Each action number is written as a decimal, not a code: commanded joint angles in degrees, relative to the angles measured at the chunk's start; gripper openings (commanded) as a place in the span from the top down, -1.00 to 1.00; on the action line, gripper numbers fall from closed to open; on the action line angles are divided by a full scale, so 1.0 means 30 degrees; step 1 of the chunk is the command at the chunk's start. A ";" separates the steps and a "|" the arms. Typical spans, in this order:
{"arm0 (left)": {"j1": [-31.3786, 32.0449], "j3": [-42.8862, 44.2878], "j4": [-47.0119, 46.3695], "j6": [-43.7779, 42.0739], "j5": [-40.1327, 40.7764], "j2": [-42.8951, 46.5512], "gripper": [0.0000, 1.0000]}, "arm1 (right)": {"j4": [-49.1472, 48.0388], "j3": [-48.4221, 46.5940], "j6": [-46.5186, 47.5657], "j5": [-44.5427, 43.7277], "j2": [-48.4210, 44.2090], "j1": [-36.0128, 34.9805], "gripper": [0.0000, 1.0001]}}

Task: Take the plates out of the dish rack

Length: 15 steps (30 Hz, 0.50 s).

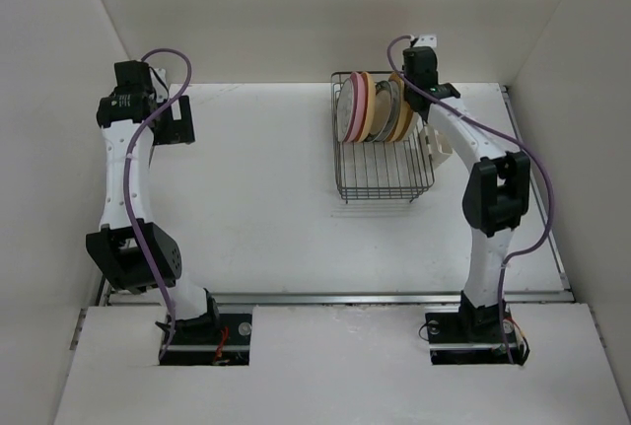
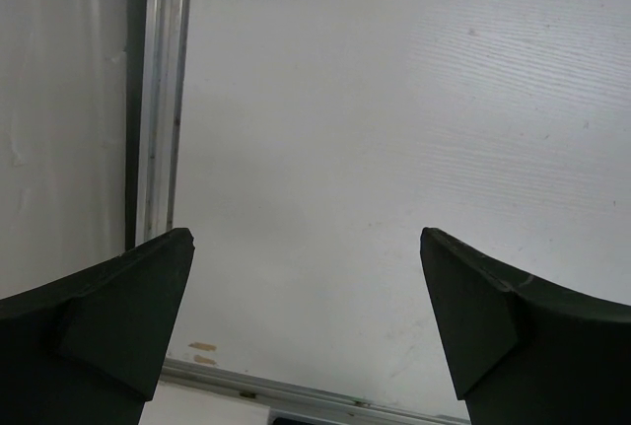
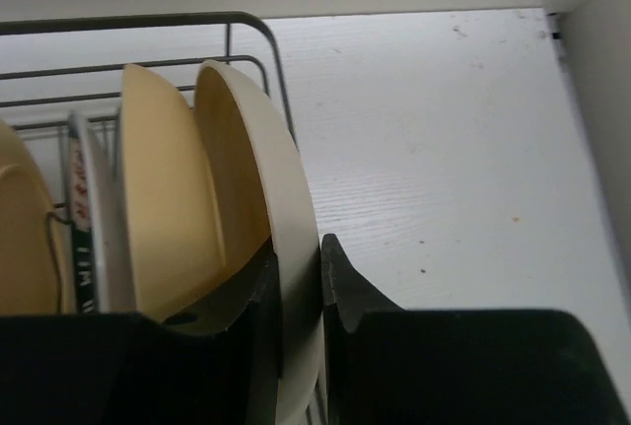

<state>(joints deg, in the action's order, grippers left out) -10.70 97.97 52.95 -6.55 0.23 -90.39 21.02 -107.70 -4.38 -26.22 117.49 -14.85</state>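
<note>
Left jaws: my left gripper [image 2: 306,247] stands wide open with nothing between the fingers, only bare table [image 2: 394,100] below.
Left arm pose: reached out to the far left corner, bent at the elbow, well apart from the rack.
Dish rack [image 1: 385,183]: right of centre on the far side of the table; the plates [image 1: 373,107] stand on edge in a row at its far end, faces turned left and right.
Right jaws: my right gripper [image 3: 301,257] is closed on the rim of the cream plate [image 3: 286,178], the rightmost in the row, one finger on each face.
Key relation: the plate's plane runs in line with the fingers. The yellow plate [image 3: 168,198] stands just beside it on the left; I cannot tell if they touch lower down.
Right arm pose: stretched forward along the rack's right side, wrist dipped over the far end.
My read: the right arm is the nearer one; I'd lift straight up, in the plate's own plane, to clear the wire.
</note>
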 commanded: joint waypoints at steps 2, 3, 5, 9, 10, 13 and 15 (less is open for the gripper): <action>0.0226 -0.0080 -0.0189 0.0336 -0.0223 0.0130 -1.00 | -0.0853 -0.1012 0.0435 -0.2623 0.0182 -0.0584 0.88; 0.0226 -0.0080 -0.0189 0.0336 -0.0223 0.0130 -1.00 | -0.0853 -0.1014 0.0667 -0.3527 0.0182 -0.0761 0.96; 0.0226 0.0155 -0.0013 0.0336 -0.0397 0.0130 -1.00 | -0.0853 -0.1248 0.1105 -0.4440 -0.0285 -0.0965 1.00; 0.0606 0.0739 0.0163 0.0336 -0.0573 0.0130 -1.00 | -0.2285 -0.1600 0.3354 -0.7543 -0.0873 -0.1524 1.00; 0.0607 0.0741 0.0163 0.0336 -0.0575 0.0130 -1.00 | -0.2926 -0.2035 0.4032 -0.8768 -0.0873 -0.1785 1.00; 0.0959 0.0916 0.0163 0.0336 -0.0575 0.0306 -1.00 | -0.4389 -0.2476 0.6786 -1.0792 -0.1049 -0.2196 1.00; 0.1135 0.0916 0.0163 0.0336 -0.0575 0.0306 -1.00 | -0.5447 -0.2479 0.8221 -1.1677 -0.1049 -0.2430 1.00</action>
<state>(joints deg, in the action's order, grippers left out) -7.94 98.41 53.01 -5.96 -0.60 -90.43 16.75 -110.52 13.56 -51.55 118.34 -21.47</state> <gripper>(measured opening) 0.997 0.174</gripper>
